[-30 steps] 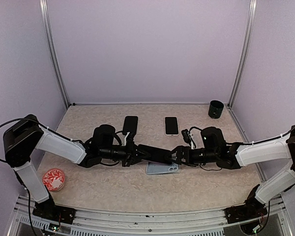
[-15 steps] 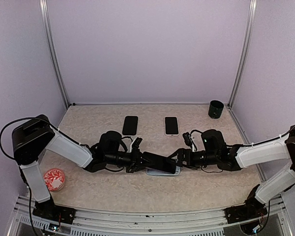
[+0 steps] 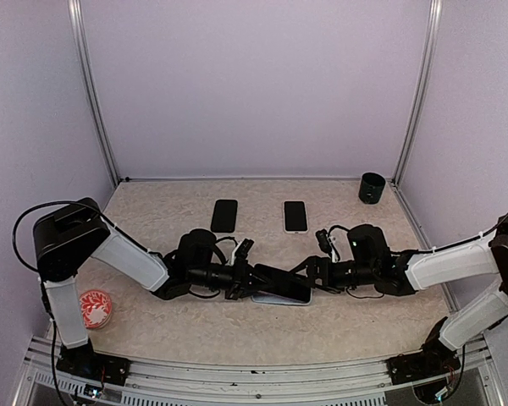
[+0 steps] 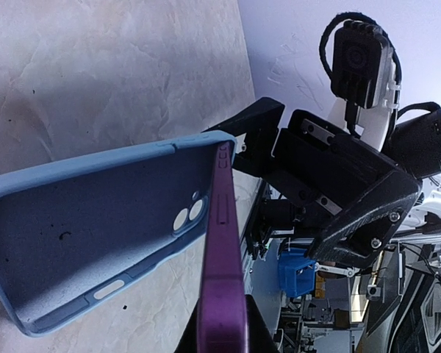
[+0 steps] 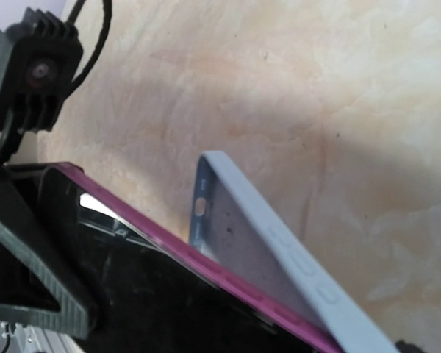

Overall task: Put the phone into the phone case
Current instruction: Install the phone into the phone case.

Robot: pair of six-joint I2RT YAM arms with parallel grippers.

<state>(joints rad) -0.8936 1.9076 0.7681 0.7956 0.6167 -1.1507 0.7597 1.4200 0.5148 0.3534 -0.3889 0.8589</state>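
Top external: left claw [image 3: 251, 273] clenches phone [image 3: 281, 282], lengthwise left-right over case [image 3: 271, 299]; right claw [image 3: 315, 272] spread.

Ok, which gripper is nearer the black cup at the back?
Right. The right gripper is in front and left of the black cup; the left gripper is even farther left.

Three phones are counted now: a black phone [image 3: 224, 215] and a light phone [image 3: 295, 216] toward the far edge of the table [image 3: 364, 326], and a purple-edged phone [image 3: 279, 282] at the middle. One blue case [image 4: 95, 235] is tallied. One black cup [image 3: 372, 187] is noted at the far right corner, and one red dish [image 3: 94, 308] by the left edge.
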